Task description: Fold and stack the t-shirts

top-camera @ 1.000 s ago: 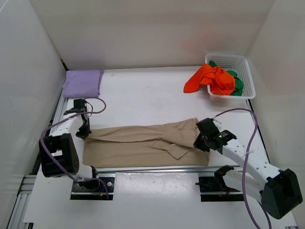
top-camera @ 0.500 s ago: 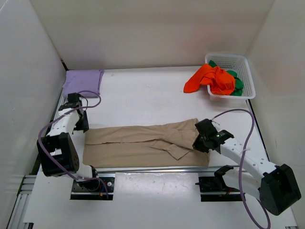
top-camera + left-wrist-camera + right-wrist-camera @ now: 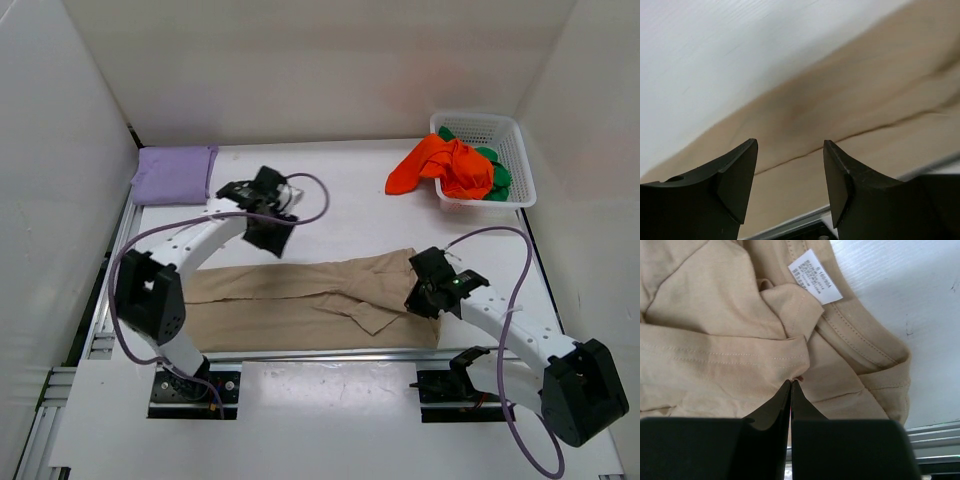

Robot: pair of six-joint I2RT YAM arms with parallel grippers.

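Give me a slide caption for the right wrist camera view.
Right claw shut on a fold of the beige t-shirt, near its white label, on the white table.

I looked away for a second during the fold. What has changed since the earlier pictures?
The left gripper let go of the beige shirt's left end, opened, and swung right and back. It now hangs open over the shirt's far edge. The right gripper stays shut on the collar end. All the shirts, including the purple shirt and orange shirt, and the basket lie as before.
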